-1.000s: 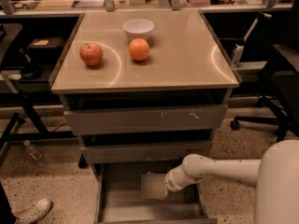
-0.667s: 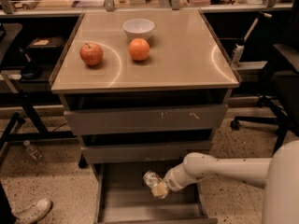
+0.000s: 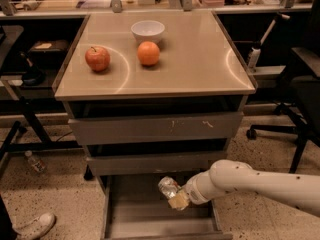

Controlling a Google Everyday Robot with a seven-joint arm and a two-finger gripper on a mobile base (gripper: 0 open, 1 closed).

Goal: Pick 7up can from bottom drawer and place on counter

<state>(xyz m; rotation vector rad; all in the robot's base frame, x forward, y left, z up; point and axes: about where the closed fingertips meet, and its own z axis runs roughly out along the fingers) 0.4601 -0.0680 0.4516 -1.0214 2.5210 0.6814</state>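
Observation:
The bottom drawer (image 3: 150, 219) of the grey cabinet is pulled open at the bottom of the camera view. My gripper (image 3: 175, 196), at the end of the white arm coming in from the right, is shut on the 7up can (image 3: 168, 186). The can is silvery and shiny and is held tilted above the open drawer, just below the middle drawer's front. The beige counter (image 3: 200, 59) tops the cabinet above.
On the counter stand a red apple (image 3: 97, 58), an orange (image 3: 148, 53) and a white bowl (image 3: 147, 31). A long cluttered bench runs behind. An office chair (image 3: 300, 94) is at the right. A plastic bottle (image 3: 34, 161) and a shoe (image 3: 32, 226) lie on the floor at the left.
My gripper has risen out of the bottom drawer with the 7up can in it; the can now shows above the drawer.

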